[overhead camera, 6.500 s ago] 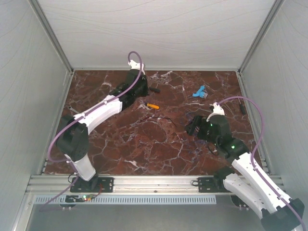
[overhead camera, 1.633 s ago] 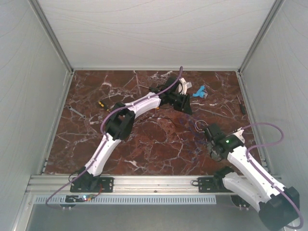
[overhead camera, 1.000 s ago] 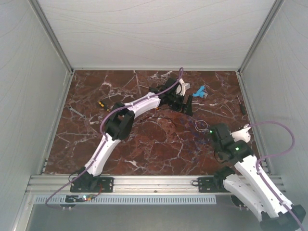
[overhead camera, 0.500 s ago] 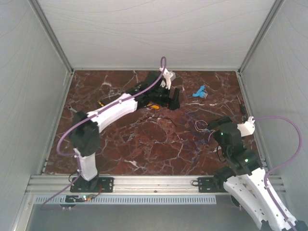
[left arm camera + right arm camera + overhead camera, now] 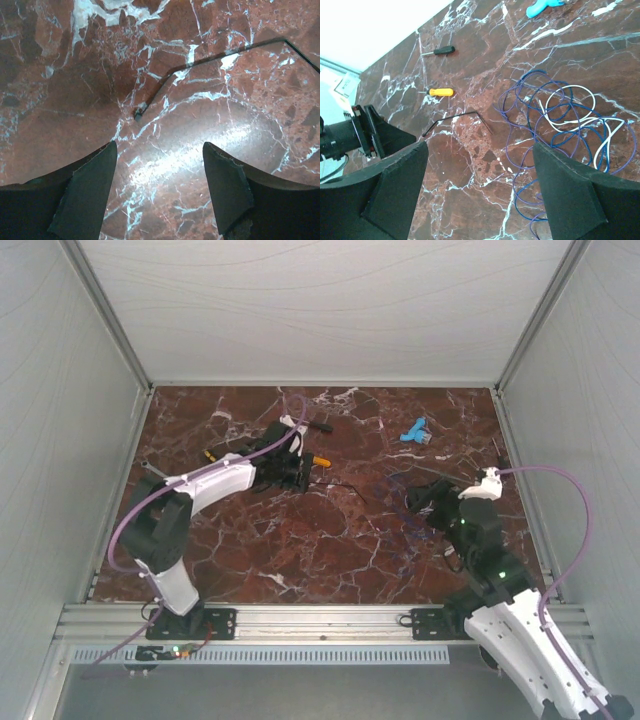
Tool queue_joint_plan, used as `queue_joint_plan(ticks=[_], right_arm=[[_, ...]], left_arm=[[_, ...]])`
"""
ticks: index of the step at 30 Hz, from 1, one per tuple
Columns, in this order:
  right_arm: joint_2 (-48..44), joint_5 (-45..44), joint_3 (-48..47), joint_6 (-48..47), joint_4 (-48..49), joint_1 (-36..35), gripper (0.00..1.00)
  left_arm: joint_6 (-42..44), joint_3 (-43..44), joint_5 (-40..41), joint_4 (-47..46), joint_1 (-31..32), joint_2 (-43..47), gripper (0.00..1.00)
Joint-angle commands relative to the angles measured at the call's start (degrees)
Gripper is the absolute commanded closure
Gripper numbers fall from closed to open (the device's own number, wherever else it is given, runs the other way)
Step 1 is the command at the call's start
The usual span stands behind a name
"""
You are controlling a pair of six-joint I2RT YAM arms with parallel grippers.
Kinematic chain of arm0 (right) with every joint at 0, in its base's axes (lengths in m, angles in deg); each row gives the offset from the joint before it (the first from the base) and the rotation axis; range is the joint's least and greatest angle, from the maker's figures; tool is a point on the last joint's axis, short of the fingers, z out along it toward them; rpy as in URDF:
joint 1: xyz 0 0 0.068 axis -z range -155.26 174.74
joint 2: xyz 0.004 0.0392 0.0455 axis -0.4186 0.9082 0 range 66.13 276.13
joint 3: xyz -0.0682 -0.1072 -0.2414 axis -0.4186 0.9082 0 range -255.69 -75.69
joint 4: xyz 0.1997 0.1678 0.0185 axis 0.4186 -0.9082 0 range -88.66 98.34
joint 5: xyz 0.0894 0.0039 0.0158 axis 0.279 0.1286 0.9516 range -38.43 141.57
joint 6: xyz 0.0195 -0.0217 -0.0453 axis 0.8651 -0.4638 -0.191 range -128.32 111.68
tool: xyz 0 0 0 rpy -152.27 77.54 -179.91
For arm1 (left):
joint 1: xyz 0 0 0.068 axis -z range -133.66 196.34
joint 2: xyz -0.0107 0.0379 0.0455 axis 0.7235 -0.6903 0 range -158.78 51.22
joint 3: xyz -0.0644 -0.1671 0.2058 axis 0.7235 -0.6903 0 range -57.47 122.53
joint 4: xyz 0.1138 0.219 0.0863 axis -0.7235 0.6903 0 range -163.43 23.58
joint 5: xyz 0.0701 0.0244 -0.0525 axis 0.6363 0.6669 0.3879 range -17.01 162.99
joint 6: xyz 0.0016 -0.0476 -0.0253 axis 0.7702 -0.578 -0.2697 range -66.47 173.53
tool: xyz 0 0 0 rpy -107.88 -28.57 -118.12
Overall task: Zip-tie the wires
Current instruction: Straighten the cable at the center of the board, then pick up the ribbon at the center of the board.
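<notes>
Wires [image 5: 555, 120] in a loose blue-purple tangle on the right of the marble, just beyond the right gripper [image 5: 477, 150], fingers apart, grasping nothing. Left gripper [image 5: 159, 150] likewise released, left of centre, near one end of the black zip tie [image 5: 200, 62].

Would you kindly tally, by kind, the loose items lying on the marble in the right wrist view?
Screwdrivers: 2 (black-handled screwdriver, orange-handled screwdriver)
Bent black zip tie: 1
Tangled bundle of thin blue, purple and white wires: 1
Light-blue plastic piece: 1
Total: 5
</notes>
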Motion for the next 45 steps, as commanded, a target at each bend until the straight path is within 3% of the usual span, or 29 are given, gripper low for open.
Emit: queue_joint_plan(ticks=[1,12,19,22,31,35,45], right_arm=[[1.95,4.83,-0.49,-2.92,2.79,0.18,0.17],[0.19,6.00,1.13,-2.48,0.53,0.24,0.16],[1.09,5.83,1.43,-2.40,0.81,0.19,0.16],[1.88,5.79,1.26,-2.83,1.73,0.22,0.16],[4.40,6.25,0.22,-3.30,2.90,0.21,0.16],[4.12,6.27,0.47,-3.03,2.81,0.21,0.15],[3.13,6.42,-0.16,-3.69,2.76,0.20,0.15]], left_arm=[[3.63,2.84,0.88,-4.17,0.10,-3.27,0.31],[7.65,8.02,-1.26,-6.09,-1.42,-12.03,0.43],[9.57,7.72,-3.69,-6.84,-1.43,-14.23,0.70],[10.12,5.85,-4.59,-8.47,-1.42,-13.67,0.75],[13.45,1.50,-3.04,-10.69,0.59,-12.87,0.74],[14.77,-0.55,0.60,-11.94,2.18,-11.76,1.00],[17.34,-5.66,2.15,-15.34,3.63,-3.23,1.00]])
